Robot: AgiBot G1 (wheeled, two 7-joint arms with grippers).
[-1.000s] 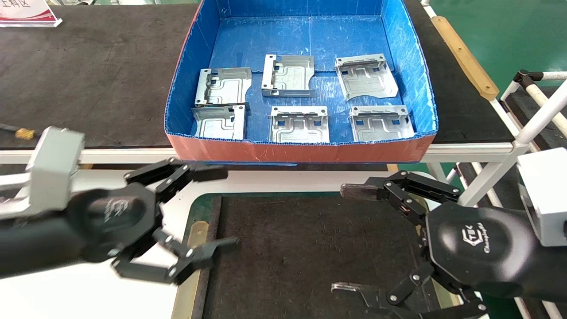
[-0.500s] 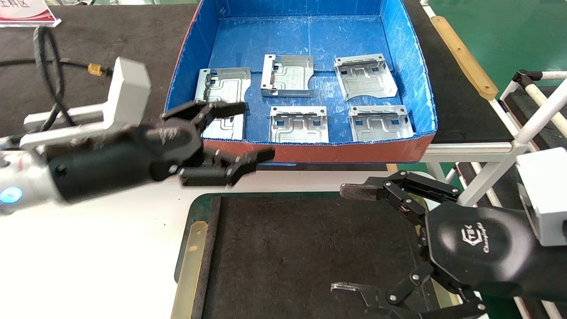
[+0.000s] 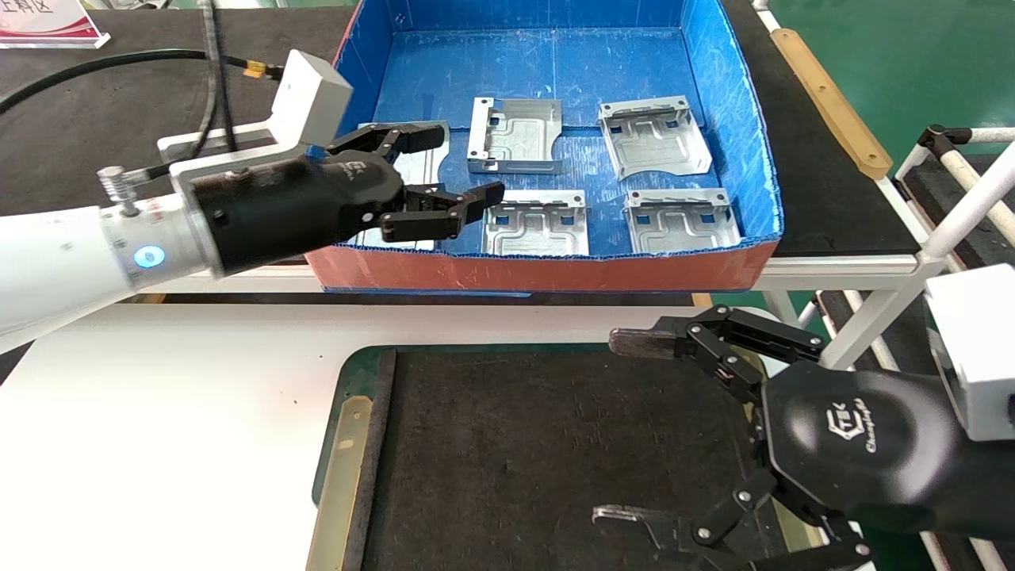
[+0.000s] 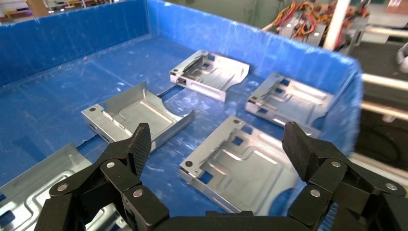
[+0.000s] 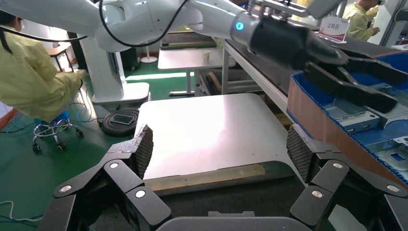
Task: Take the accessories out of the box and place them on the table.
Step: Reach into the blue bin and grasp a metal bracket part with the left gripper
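Note:
The box (image 3: 555, 274) stands on the far table, blue inside and reddish-orange outside. Several silver accessories lie flat in it, among them a back-middle plate (image 3: 515, 135), a back-right plate (image 3: 654, 147), a front-middle plate (image 3: 535, 224) and a front-right plate (image 3: 682, 222). My left gripper (image 3: 461, 165) hovers open above the box's front-left part and hides most of the two left plates. In the left wrist view the left gripper (image 4: 217, 144) frames the front-middle plate (image 4: 245, 163) without touching it. My right gripper (image 3: 614, 428) stands open and empty over the table's black mat (image 3: 539, 444).
The white table top (image 3: 158, 444) lies in front of the box. The far table's dark felt (image 3: 158, 119) carries a sign (image 3: 47, 20), and my left arm's cable (image 3: 119, 63) hangs above it. A white tube frame (image 3: 951, 214) stands at the right. A seated person in yellow (image 5: 38, 82) shows in the right wrist view.
My left arm has swung forward from over the white table to above the box's front-left part, still open. The right arm and the plates have not moved.

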